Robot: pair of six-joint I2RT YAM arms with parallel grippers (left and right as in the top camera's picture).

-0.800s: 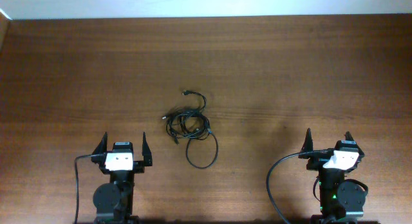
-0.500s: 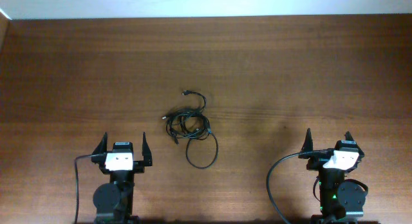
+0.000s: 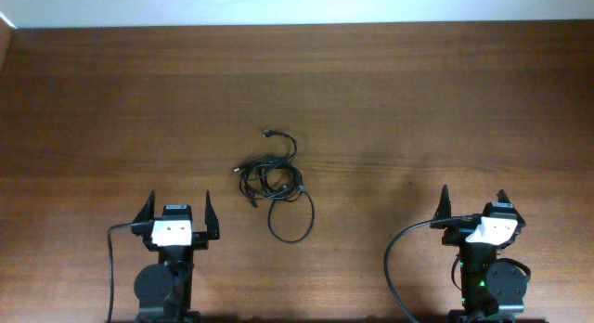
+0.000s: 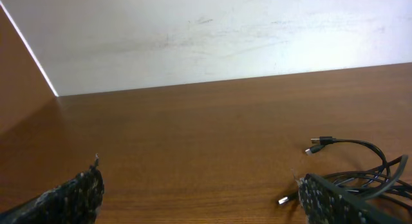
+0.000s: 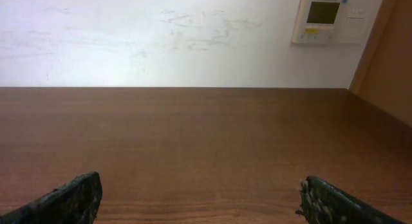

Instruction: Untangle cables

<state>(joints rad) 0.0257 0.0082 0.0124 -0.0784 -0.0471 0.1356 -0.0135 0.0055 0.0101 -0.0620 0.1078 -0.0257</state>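
**Knotted cables lie mid-desk, both pincers spread and empty**

The cables point(image 3: 274, 179) lie in one loose black bundle around the middle of the desk point(image 3: 418, 82), a little toward its left edge. The tangle is densest at the centre of the bundle, where several strands cross one another. From it a single open loop point(image 3: 292, 221) runs out toward the near edge, and a thinner strand arcs toward the far edge and ends in a small plug point(image 3: 267, 133). In the left wrist view the same bundle point(image 4: 360, 166) shows low on the right side, with two plug ends pointing left, flat on the wood.

The left pincer point(image 3: 178, 197) sits at the near edge, toward the left corner, with its fingers spread wide and nothing between them. The cables lie ahead of it and off to its right, apart from it; the bundle's left side is the nearest part. From its own camera the left pincer point(image 4: 199, 198) shows only bare wood in its gap.

The right pincer point(image 3: 473, 193) sits at the near edge toward the right corner, also spread wide and empty, well apart from the bundle. Its own view point(image 5: 199, 201) shows bare desk running to a white wall point(image 5: 161, 37), which carries a small control panel point(image 5: 325, 17) at the upper right.

A thick wire point(image 3: 394, 258) curves beside the right arm's base.
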